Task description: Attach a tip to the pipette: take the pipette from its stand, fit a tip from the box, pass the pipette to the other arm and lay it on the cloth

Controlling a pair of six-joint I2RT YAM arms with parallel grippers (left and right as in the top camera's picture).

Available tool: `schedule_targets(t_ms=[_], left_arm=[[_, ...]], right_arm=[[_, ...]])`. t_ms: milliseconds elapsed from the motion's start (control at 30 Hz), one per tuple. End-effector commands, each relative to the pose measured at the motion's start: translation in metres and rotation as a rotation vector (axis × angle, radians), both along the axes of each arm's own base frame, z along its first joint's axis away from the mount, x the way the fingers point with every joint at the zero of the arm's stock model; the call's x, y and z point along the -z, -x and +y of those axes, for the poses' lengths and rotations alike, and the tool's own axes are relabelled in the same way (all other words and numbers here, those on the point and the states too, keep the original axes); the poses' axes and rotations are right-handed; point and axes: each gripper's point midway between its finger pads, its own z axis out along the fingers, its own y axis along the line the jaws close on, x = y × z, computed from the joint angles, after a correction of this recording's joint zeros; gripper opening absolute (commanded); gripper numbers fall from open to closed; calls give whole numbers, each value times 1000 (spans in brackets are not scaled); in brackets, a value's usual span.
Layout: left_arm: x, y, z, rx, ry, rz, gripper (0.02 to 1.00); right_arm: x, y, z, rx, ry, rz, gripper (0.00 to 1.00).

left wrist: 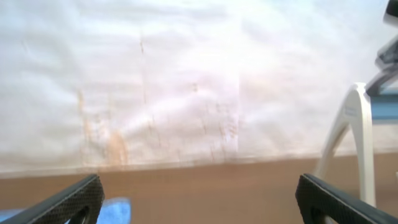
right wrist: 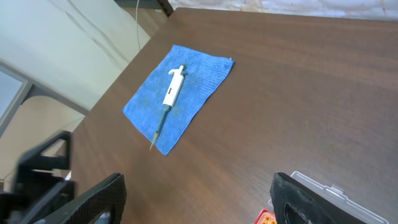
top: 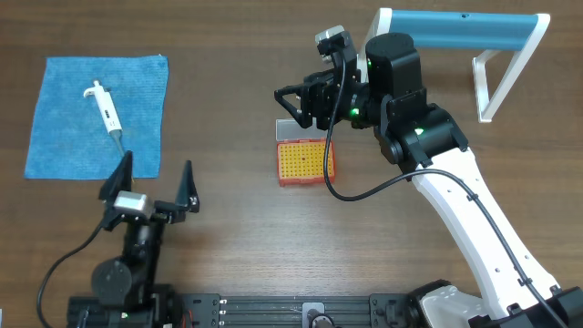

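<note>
A white pipette (top: 106, 109) with a tip on its end lies on the blue cloth (top: 64, 137) at the table's left; it also shows as the pipette (right wrist: 170, 98) on the cloth (right wrist: 199, 81) in the right wrist view. My left gripper (top: 153, 179) is open just below the cloth's lower right corner, holding nothing; its fingers (left wrist: 68, 202) frame a pale wall. My right gripper (top: 296, 107) is open and raised above the orange tip box (top: 305, 162) near the table's middle, empty. The tip box's corner (right wrist: 266, 217) peeks between its fingers, the clear lid outside the right one.
The pipette stand (top: 483, 46), with a blue top bar and white legs, is at the back right, and its leg (left wrist: 354, 134) appears in the left wrist view. Bare brown table lies between the cloth and the tip box.
</note>
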Motion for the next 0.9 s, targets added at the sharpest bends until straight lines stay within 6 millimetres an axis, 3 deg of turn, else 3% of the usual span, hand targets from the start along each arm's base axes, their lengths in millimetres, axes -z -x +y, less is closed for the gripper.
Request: schedule_targets(t_ms=[33, 133, 767, 900], left_arm=[[42, -4, -12, 49, -7, 168, 998], [71, -3, -13, 53, -9, 290, 998], [71, -3, -13, 53, -9, 289, 998], [71, -3, -13, 53, -9, 289, 998]], right_arm=[[-4, -1, 2, -6, 6, -21, 763], [-4, -1, 2, -6, 6, -21, 763], [-3, -2, 2, -4, 12, -29, 761], [-1, -32, -41, 168, 231, -213, 759]])
